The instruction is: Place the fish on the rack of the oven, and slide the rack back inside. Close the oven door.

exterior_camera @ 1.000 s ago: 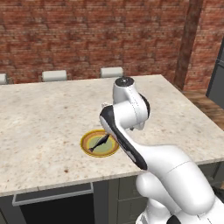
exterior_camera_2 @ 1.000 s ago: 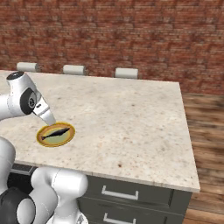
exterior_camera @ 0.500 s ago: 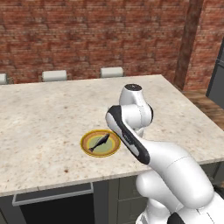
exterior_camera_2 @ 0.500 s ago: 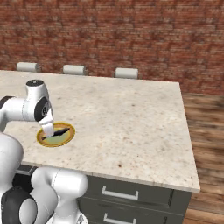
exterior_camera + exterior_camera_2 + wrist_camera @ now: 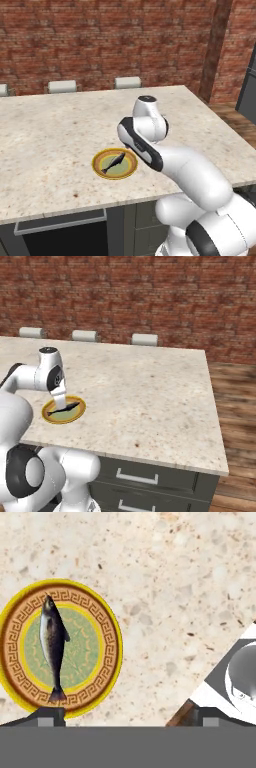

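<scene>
The small dark fish [image 5: 113, 163] [image 5: 65, 410] [image 5: 53, 648] lies on a round yellow-rimmed green plate [image 5: 127, 170] [image 5: 48, 416] [image 5: 112, 637] near the front edge of the speckled stone counter. My gripper [image 5: 60, 402] [image 5: 127, 719] hangs just above the plate, pointing down. Its jaws are open and hold nothing. In the hand view the fish sits left of the gap, above the left fingertip [image 5: 47, 716]. In the left base view my arm hides the fingers. Below the counter's front edge lies the dark oven [image 5: 60, 239] with a silver strip. The rack is out of view.
The counter [image 5: 150, 391] stretches wide to the right of the plate. Three pale chair backs [image 5: 127, 82] stand along its far edge before a brick wall. Grey drawers [image 5: 150, 481] with handles sit under the front edge at the right.
The hand has swung a little to the right and settled over the plate. The fish and plate have not moved. The jaws stay open.
</scene>
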Motion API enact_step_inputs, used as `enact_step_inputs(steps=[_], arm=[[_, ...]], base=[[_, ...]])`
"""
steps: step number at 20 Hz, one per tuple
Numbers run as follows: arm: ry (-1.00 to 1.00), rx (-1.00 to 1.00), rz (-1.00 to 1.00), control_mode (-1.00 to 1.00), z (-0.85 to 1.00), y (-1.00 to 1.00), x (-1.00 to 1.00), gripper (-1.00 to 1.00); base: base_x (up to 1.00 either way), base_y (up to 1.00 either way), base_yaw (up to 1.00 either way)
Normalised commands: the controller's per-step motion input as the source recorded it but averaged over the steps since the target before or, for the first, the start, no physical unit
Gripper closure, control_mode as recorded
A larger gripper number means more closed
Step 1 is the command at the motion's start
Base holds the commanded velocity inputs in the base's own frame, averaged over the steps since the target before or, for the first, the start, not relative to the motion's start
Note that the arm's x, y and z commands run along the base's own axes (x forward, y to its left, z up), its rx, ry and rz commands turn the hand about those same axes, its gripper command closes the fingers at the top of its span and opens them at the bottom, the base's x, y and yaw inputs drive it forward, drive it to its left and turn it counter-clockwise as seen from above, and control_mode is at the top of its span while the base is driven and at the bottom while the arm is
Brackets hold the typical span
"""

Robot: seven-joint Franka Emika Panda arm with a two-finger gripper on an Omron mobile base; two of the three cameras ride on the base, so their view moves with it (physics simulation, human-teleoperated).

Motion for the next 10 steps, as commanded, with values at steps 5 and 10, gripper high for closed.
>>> enact_step_inputs(steps=[5, 10], arm=[[0.01, 0.0, 0.0, -1.0, -0.28, 0.07, 0.45, -1.0], [0.0, 0.0, 0.0, -1.0, -0.42, 0.19, 0.43, -1.0]], base=[[0.0, 0.0, 0.0], [0.0, 0.0, 0.0]])
